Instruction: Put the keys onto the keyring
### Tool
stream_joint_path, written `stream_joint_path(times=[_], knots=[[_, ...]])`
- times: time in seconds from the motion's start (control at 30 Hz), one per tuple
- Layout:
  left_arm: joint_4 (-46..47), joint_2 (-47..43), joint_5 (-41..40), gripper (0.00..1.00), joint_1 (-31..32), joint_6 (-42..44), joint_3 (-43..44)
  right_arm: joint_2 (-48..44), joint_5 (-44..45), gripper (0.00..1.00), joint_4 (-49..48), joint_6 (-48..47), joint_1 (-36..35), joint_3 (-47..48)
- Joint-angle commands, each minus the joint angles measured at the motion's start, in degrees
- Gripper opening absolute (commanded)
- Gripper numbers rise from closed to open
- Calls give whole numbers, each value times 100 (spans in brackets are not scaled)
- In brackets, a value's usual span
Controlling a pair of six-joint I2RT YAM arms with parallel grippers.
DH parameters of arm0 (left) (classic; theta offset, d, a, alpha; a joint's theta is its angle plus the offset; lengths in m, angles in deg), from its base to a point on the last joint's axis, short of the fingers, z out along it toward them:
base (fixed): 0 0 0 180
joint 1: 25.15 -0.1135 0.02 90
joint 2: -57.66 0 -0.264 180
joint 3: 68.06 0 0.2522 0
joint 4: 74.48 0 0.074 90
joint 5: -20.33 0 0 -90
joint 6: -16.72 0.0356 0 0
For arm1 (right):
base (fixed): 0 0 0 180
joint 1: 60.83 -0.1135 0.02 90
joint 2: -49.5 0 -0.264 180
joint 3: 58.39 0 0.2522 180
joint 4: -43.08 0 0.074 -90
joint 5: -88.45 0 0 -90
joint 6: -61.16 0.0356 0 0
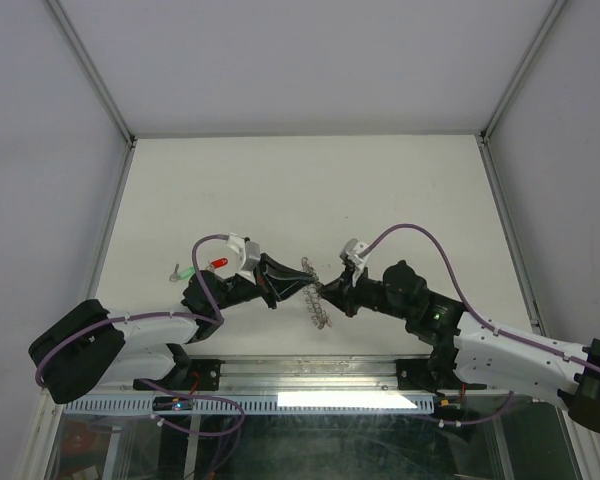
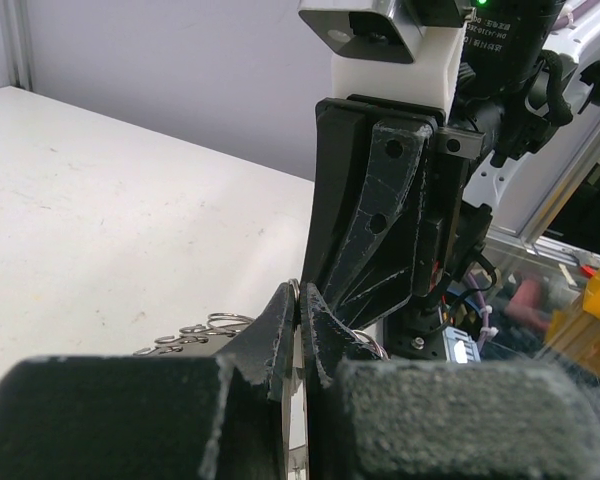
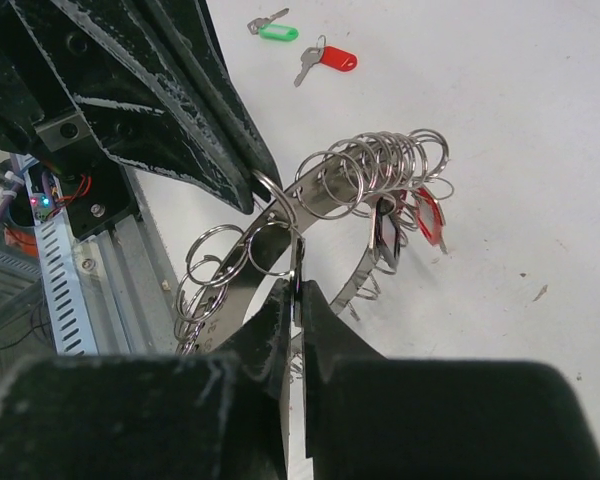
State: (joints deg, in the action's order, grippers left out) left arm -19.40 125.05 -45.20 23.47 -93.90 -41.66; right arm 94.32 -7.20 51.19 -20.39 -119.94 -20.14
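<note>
The keyring point(image 3: 325, 195) is a wide flat metal band carrying many small split rings, held up over the table between both arms. My left gripper point(image 2: 298, 300) is shut on its rim, and its black fingers point(image 3: 195, 110) show at the upper left of the right wrist view. My right gripper point(image 3: 298, 290) is shut on a thin small ring seen edge-on, hanging from the band. A black-headed key point(image 3: 385, 238) and a red-headed key point(image 3: 427, 215) hang on the band's far side. Loose on the table lie a green-headed key point(image 3: 275, 31) and a red-headed key point(image 3: 332, 58). From above, the keyring point(image 1: 315, 293) sits between both grippers.
The loose green key point(image 1: 183, 270) and red key point(image 1: 218, 262) lie left of the left wrist. A metal rail point(image 1: 300, 375) runs along the table's near edge under the arms. White walls enclose the tabletop point(image 1: 310, 190) on three sides.
</note>
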Motion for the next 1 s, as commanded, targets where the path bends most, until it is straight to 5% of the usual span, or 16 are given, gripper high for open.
stream_joint_path(times=[0.0, 0.97], knots=[[545, -4, 173, 0, -46, -152, 243, -11, -57, 0, -6, -110, -12, 189], [1125, 538, 1082, 0, -53, -511, 524, 163, -913, 0, 372, -118, -13, 418]])
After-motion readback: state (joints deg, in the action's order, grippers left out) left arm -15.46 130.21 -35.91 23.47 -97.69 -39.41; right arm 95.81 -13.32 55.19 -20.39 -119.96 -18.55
